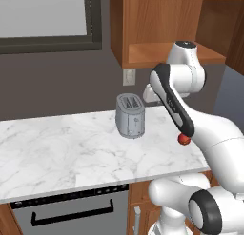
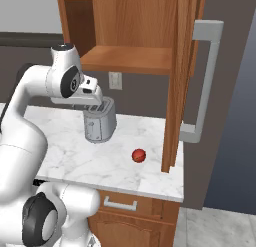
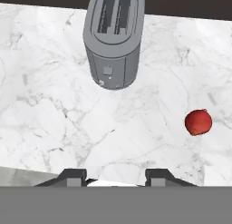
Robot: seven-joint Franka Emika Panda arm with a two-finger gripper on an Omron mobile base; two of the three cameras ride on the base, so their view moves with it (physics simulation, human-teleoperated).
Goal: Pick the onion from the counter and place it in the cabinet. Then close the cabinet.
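One onion (image 3: pixel 198 122), one toaster (image 3: pixel 114 37).

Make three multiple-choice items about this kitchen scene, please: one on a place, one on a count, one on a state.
1. Where is the onion?
A. on the cabinet shelf
B. on the counter, beside the toaster
C. between the fingers

2. How many slots does the toaster have?
A. one
B. two
C. four

3. What is the state of the cabinet?
A. door open
B. door shut
C. door missing

Answers:
1 B, the onion lies on the marble, apart from the toaster.
2 B, the hand view shows two slots on top.
3 A, the door stands edge-on and the shelf is visible.
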